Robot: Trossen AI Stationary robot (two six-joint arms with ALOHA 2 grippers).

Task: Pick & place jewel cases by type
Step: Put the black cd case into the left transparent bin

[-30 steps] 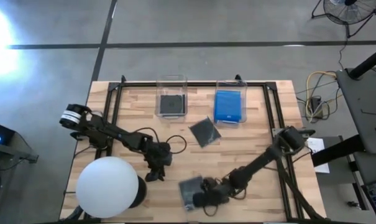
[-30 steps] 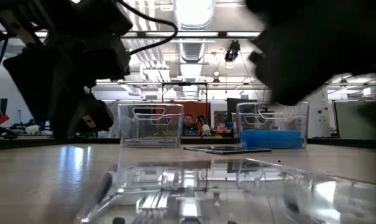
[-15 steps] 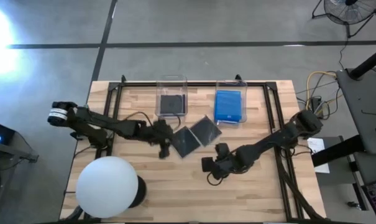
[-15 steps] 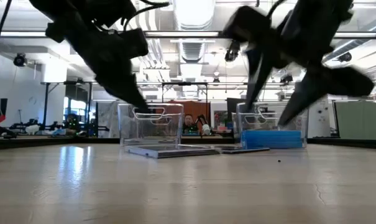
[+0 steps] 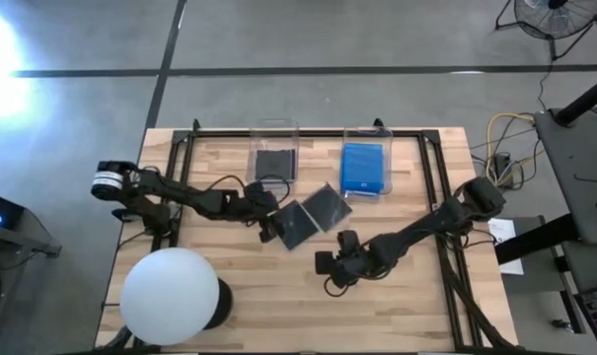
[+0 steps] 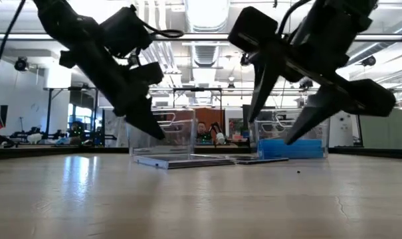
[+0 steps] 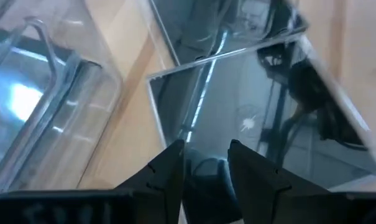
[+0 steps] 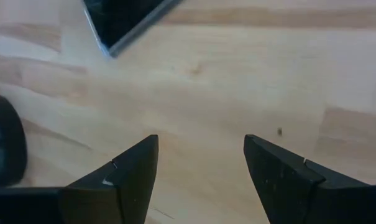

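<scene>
Two dark jewel cases (image 5: pixel 310 217) lie side by side mid-counter, just before the clear bins (image 5: pixel 274 153). My left end effector (image 5: pixel 269 226) sits at the nearer case's edge, fingers (image 7: pixel 169 171) spread, gripping nothing. My right end effector (image 5: pixel 328 272) hovers spread over bare counter (image 5: pixel 407 286). These look light, stiff, glossy and slippery; I'd pinch across a thin edge.

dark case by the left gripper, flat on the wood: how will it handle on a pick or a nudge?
The dark jewel case looks like a thin rigid slab, so probably stiff and light. Its glossy face mirrors the arm in the left wrist view, so the fingers may slip. Lying flat on the table, it will likely slide, not tip, and its edge may be hard to get under.
</scene>
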